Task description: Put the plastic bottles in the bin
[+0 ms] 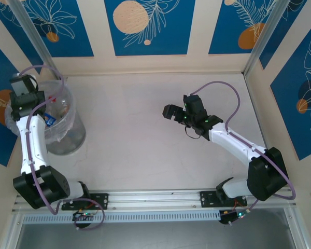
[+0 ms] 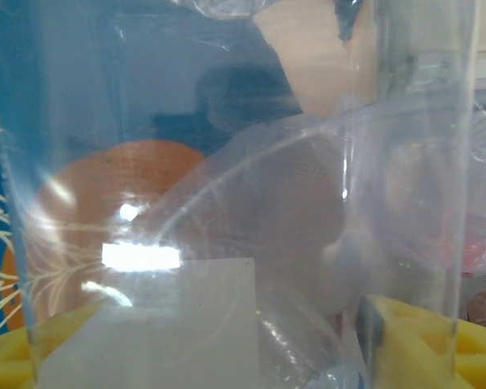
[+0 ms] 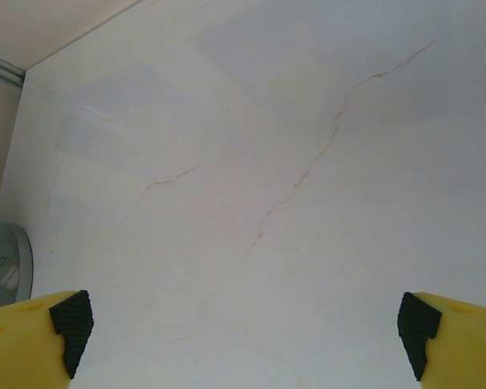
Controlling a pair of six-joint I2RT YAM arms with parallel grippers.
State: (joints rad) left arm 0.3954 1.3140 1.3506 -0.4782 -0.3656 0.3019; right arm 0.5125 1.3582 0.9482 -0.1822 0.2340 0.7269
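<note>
Top external view is showing 2 arms. The right gripper is hanging empty over the middle of the tabletop, its jaws gaping wide. The left gripper is hovering over 1 bin at the left edge. Clear plastic is blurring its grip, but it is most likely holding something, its jaws partly open. The bottles are lying jumbled inside the bin, too hidden for counting.

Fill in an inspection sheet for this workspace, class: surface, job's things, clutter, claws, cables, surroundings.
Surface: pale table with fine crack-like veins, bare beneath the right claw.
Job's things: bin at the table's left edge; plastic bottles lie inside it.
Clutter: nothing seen.
Claws: left claw over the bin, clear plastic across its camera, partly open, most likely holding something; right claw open, nothing between its fingers.
Cables: purple cables loop along both arms.
Surroundings: blue leaf-patterned panels; metal rail at the near edge.
</note>
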